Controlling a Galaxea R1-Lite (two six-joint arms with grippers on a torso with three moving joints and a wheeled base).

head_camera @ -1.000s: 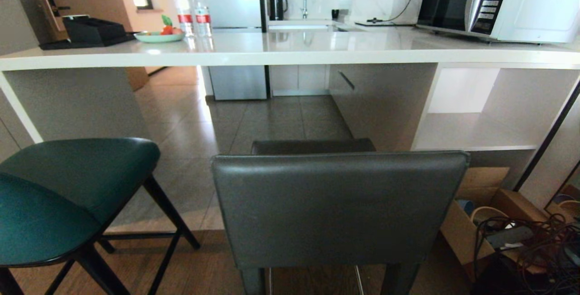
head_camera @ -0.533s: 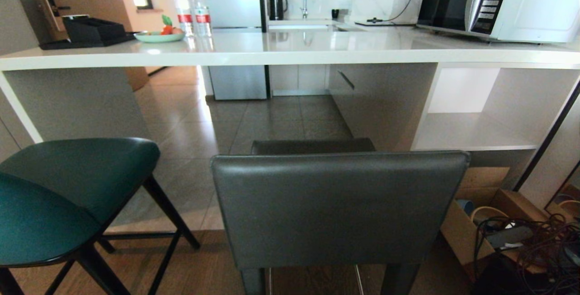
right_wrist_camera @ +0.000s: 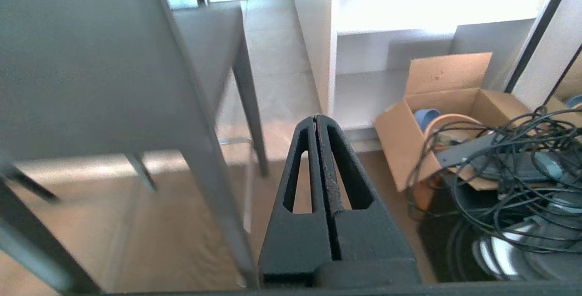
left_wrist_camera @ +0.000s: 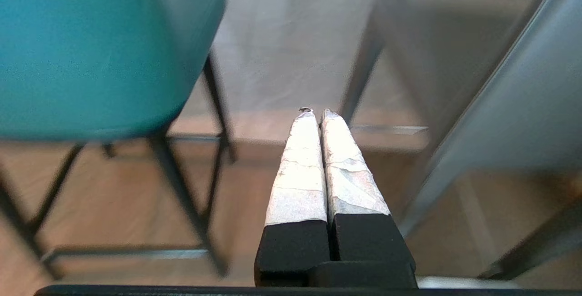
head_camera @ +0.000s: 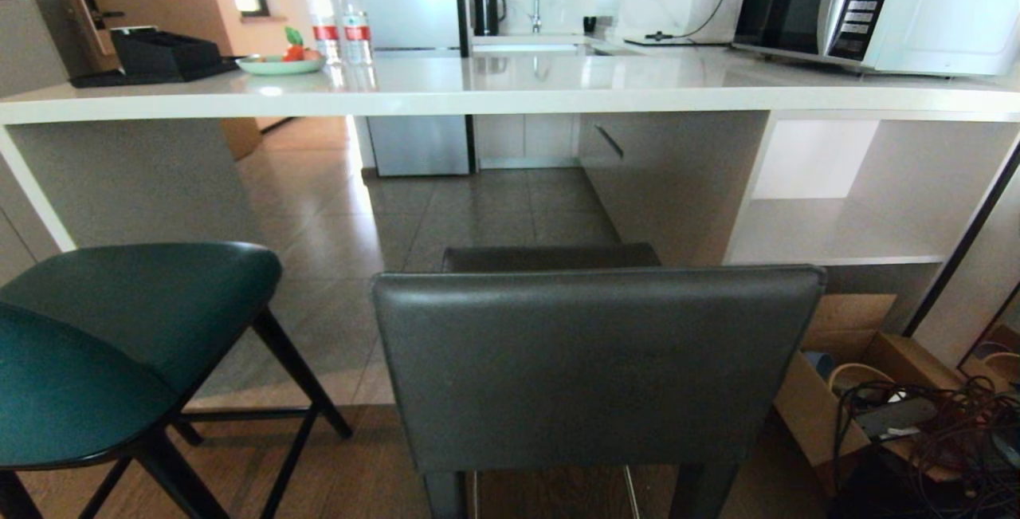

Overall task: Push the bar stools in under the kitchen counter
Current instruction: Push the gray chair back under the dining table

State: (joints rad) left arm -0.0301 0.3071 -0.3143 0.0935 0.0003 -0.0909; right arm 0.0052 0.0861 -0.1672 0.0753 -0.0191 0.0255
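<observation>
Dark-grey bar stool stands dead ahead, short of the kitchen counter, between two closed, empty grippers: left gripper, right gripper.

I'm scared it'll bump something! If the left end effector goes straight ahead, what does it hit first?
Probably nothing soon: the shut left end effector points between the teal stool and grey stool, toward floor under the counter, though depth is unclear.

Stools parked out front of the counter

Boxy stool dead centre before kitchen counter, curved-back stool to its left. Microwave on counter's right end, plate and bottles towards left. Cardboard box on floor, right.
</observation>
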